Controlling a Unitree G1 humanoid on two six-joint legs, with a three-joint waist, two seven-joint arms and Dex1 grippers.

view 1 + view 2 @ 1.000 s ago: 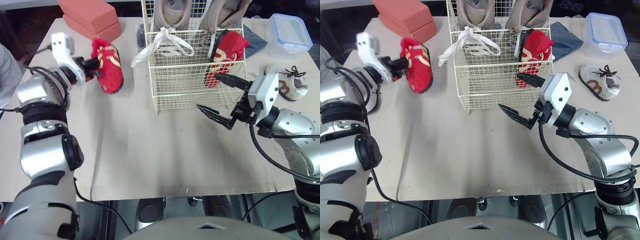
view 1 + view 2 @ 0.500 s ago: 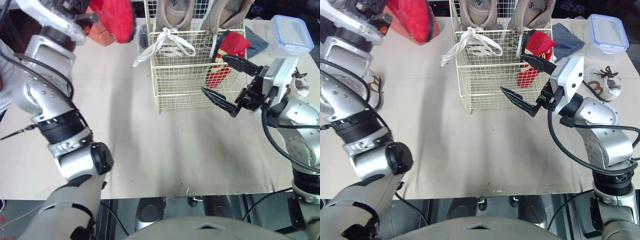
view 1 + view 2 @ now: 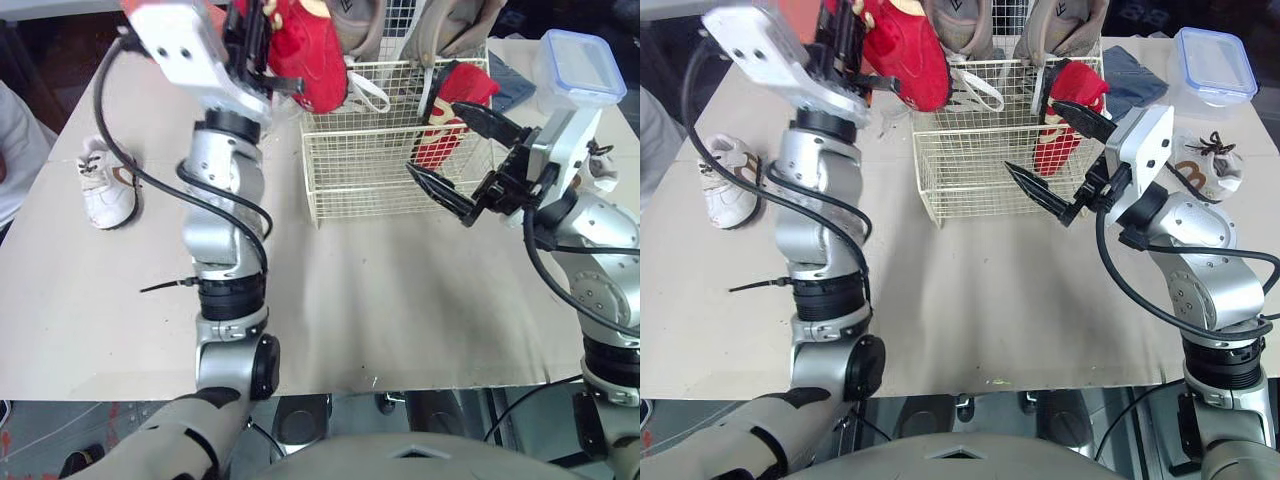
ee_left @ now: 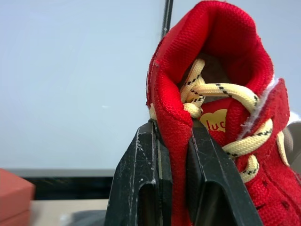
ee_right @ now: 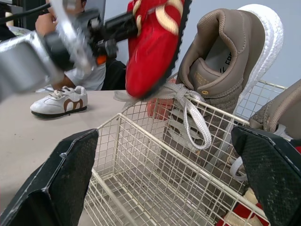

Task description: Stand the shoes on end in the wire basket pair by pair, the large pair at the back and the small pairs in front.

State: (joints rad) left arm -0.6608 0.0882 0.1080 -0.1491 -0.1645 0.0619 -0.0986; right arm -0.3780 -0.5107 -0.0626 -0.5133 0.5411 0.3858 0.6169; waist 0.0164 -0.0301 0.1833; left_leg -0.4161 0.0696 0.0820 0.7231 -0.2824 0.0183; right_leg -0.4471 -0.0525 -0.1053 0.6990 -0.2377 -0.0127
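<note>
My left gripper (image 4: pixel 173 155) is shut on the collar of a small red shoe (image 3: pixel 310 60) with cream laces, held in the air over the left front corner of the wire basket (image 3: pixel 370 170). Two large tan shoes (image 3: pixel 345 25) stand on end at the basket's back. A second red shoe (image 3: pixel 452 105) stands in the basket's right front part. My right gripper (image 3: pixel 436 138) is open just in front of the basket's right side, near that shoe. In the right wrist view the held red shoe (image 5: pixel 155 42) hangs above the basket rim (image 5: pixel 141 122).
A small white and brown shoe (image 3: pixel 105 185) lies on the table at the left. Its mate (image 3: pixel 595 165) lies at the right, behind my right arm. A lidded plastic box (image 3: pixel 575 65) and a blue cloth (image 3: pixel 512 82) sit at the back right. A person (image 5: pixel 89 70) is beyond the table.
My left arm has swung the red shoe up from the far left of the table to above the basket's left front corner. The right gripper rose slightly and stays open.
</note>
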